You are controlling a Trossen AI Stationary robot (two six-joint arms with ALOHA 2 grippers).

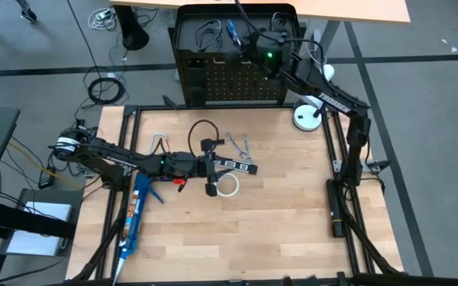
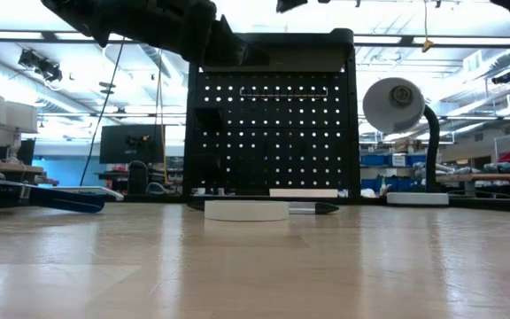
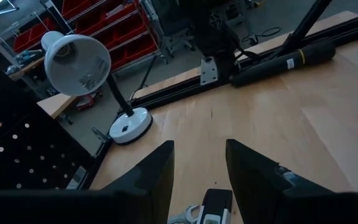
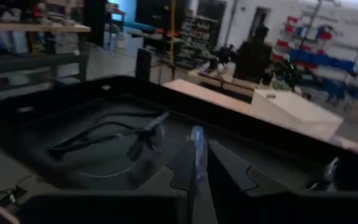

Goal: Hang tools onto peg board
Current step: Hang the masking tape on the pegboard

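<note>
High view: right gripper [image 1: 249, 41] seemingly pinches the screwdriver [image 4: 197, 149] above the peg board [image 1: 233, 79]; left gripper [image 1: 211, 167] open.

**Camera arrangement**

The high view is looking straight down on the table [image 1: 277, 230]. The low view is facing level across it toward the peg board [image 2: 273, 133], showing from table height. The left wrist view is looking across the table toward the lamp [image 3: 76, 62]; the right wrist view is hovering near the board's top.
</note>
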